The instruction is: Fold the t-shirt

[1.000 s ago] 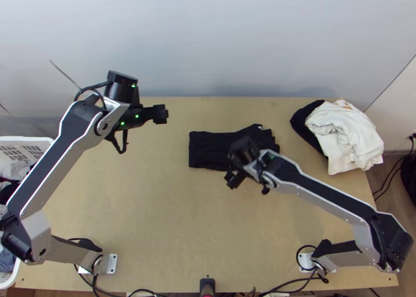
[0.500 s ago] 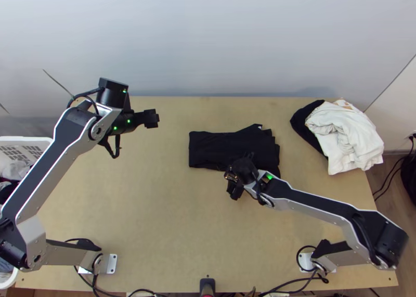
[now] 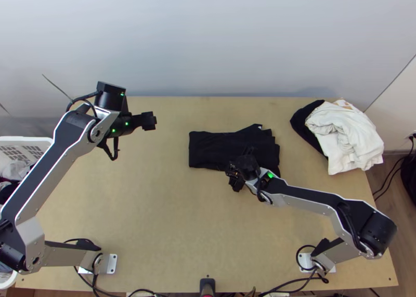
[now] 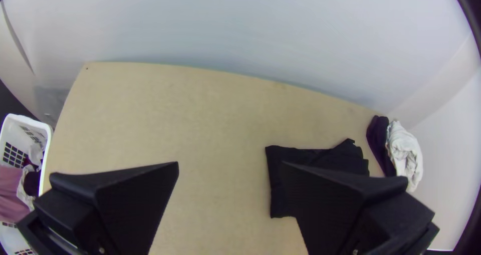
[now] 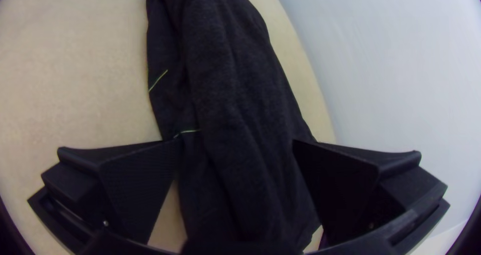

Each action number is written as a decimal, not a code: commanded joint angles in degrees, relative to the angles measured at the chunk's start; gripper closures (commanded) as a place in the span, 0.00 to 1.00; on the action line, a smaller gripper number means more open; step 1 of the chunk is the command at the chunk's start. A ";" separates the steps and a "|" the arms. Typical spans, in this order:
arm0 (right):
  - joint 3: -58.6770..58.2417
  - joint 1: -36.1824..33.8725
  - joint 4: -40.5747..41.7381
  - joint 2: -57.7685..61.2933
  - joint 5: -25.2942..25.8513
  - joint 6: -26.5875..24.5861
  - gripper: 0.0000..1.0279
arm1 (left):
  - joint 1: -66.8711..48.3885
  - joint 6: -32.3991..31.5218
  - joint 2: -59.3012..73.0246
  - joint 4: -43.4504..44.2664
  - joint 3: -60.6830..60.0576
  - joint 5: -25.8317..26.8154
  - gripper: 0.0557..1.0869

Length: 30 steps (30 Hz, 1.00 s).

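Note:
The black t-shirt [image 3: 218, 149] lies as a folded flat bundle on the table, its right end uneven and layered. My left gripper [image 3: 148, 120] hangs over the table to the left of the cloth. In the left wrist view, my left gripper [image 4: 228, 210] has its fingers wide apart, and the shirt [image 4: 285, 157] lies partly behind one finger. My right gripper [image 3: 236, 180] is at the shirt's near edge. In the right wrist view, my right gripper [image 5: 238, 190] stands open above the dark cloth [image 5: 235, 109], which runs between its fingers.
A pile of white cloth [image 3: 346, 133] with a black piece beside it lies at the table's far right corner. Left of the table stands a white basket [image 3: 39, 141] holding clothes. A wall rises behind the table's far edge. Bare wood [image 3: 166, 219] shows left of centre.
My left gripper has shifted left and slightly down the picture. The right arm's links have swung lower and its wrist has turned, with its gripper staying near the shirt's near edge. The shirt looks unmoved.

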 commanded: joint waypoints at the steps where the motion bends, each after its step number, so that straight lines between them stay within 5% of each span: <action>1: -0.46 -0.43 1.18 0.97 0.17 -1.81 0.04 | 0.30 0.10 -0.13 0.43 -0.42 0.27 0.05; 6: -2.05 0.27 0.83 -1.31 0.17 -3.04 0.04 | 0.30 0.18 -0.22 0.43 -0.50 0.27 0.05; 19: -5.12 0.62 -1.63 -3.07 0.08 -16.66 0.04 | 0.39 0.10 -0.48 0.52 -0.68 0.36 0.05; 30: 1.47 -6.15 3.65 6.77 0.17 -20.53 0.04 | 0.66 0.18 -0.57 0.52 -1.47 0.36 0.05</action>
